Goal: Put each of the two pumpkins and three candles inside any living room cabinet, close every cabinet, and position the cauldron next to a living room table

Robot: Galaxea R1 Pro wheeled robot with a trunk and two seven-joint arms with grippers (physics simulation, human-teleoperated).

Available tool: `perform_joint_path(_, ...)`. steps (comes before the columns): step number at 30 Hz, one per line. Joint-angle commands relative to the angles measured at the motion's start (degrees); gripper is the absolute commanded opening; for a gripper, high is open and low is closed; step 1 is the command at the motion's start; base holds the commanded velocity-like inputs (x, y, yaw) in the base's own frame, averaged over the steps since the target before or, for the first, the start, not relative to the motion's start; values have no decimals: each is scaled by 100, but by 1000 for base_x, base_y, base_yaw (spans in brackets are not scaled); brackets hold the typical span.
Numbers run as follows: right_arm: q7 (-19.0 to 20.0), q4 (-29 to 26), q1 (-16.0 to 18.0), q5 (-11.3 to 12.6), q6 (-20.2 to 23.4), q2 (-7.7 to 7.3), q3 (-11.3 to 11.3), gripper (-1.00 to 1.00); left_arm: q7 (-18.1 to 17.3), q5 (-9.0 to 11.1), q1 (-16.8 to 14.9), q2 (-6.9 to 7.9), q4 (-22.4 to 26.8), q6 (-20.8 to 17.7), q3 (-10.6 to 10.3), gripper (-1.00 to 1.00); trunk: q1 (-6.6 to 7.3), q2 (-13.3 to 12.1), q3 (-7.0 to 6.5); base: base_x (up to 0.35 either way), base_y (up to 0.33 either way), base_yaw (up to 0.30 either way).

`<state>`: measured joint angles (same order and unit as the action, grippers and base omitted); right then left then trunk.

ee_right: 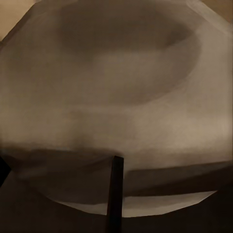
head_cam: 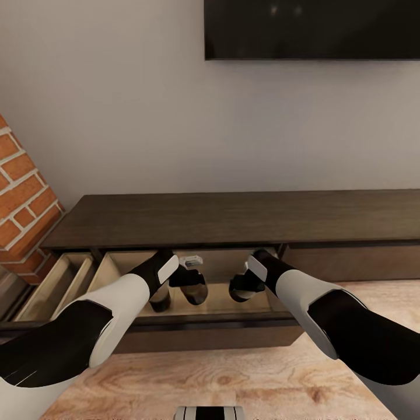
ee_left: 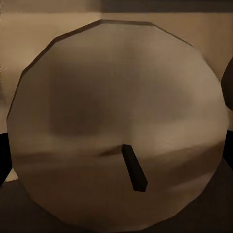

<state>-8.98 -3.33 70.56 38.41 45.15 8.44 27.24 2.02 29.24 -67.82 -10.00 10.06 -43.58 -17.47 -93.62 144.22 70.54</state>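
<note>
The long dark-brown cabinet (head_cam: 233,219) stands against the wall with a drawer (head_cam: 125,265) pulled out, showing its pale beige inside. Both my arms reach down into that drawer. My left gripper (head_cam: 177,294) is shut on a candle (ee_left: 116,111), whose round beige-grey top and dark wick sit right at the left wrist camera, dark fingers (ee_left: 3,160) at its edges. My right gripper (head_cam: 242,290) is shut on a second candle (ee_right: 116,97), very close in the right wrist view, wick towards the lens. In the head view the arms partly hide both candles.
A second drawer (head_cam: 58,283) stands open at the cabinet's left end, beside the brick fireplace (head_cam: 23,192). A dark TV screen (head_cam: 312,29) hangs on the wall above. Light wood floor (head_cam: 233,373) lies between me and the cabinet.
</note>
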Motion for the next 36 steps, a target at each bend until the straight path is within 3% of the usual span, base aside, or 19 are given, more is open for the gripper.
perform_joint_path(1,-51,-10,2,61,21,0,25,-100,22,35,-3,0,5,37,-19,-100,1,2,14,0,0,0)
perform_joint_path(14,-43,-10,2,61,13,8,27,-100,19,30,-2,0,-58,891,-18,-100,1,2,104,0,0,0)
perform_joint_path(25,-43,-10,-3,54,-39,9,25,-100,16,29,-1,0,-66,883,-20,-100,1,2,142,0,0,35)
perform_joint_path(30,-43,-9,-45,52,-399,9,27,-100,13,29,-2,0,-66,878,-20,-100,1,2,183,0,0,89)
perform_joint_path(36,-43,-10,-101,52,-501,9,21,-100,10,29,-2,0,-66,878,-20,-100,1,2,233,0,0,91)
